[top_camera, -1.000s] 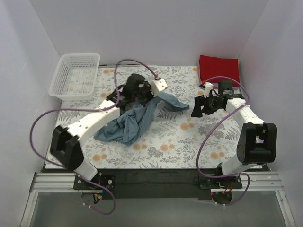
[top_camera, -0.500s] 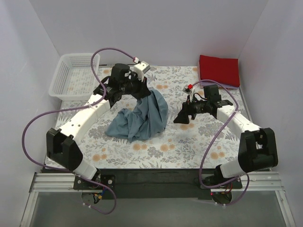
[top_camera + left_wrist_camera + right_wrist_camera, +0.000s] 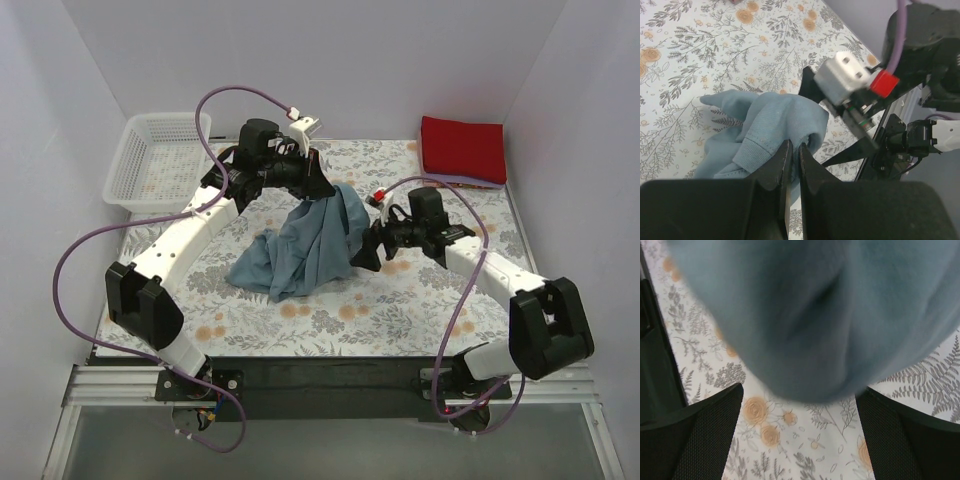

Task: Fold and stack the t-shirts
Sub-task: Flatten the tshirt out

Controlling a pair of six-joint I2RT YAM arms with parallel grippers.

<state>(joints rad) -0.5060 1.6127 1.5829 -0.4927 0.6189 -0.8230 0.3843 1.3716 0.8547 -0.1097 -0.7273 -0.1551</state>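
Hanging from the left gripper [image 3: 318, 190], the dusty slate-blue cloth t-shirt [image 3: 300, 245] is drooping in a crumpled cone over the middle of the floral-print tablecloth [image 3: 400, 300]. Its lower folds are trailing on the table toward 7 o'clock. The left jaws are pinching narrow on a ribbed edge of the shirt, as the left wrist view shows. The right gripper [image 3: 362, 250] is hovering at the shirt's 3 o'clock side with its fingers [image 3: 700, 435] spread wide. Cloth is bulging just ahead of them, unclamped; whether it is touching them cannot be told.

The step in hand is probably opening the shirt out for folding. The next move is likely calling for the right jaws to close on a second edge, well apart from the left's grip, so the left jaws can let go and regrip.

Three t-shirts are showing: the blue one, a bright red folded square of cloth [image 3: 462, 148] at 1 o'clock, and a thin lavender-pink shirt [image 3: 470, 184] peeking from under it. One white plastic mesh basket [image 3: 160, 160] is sitting at 10 o'clock.
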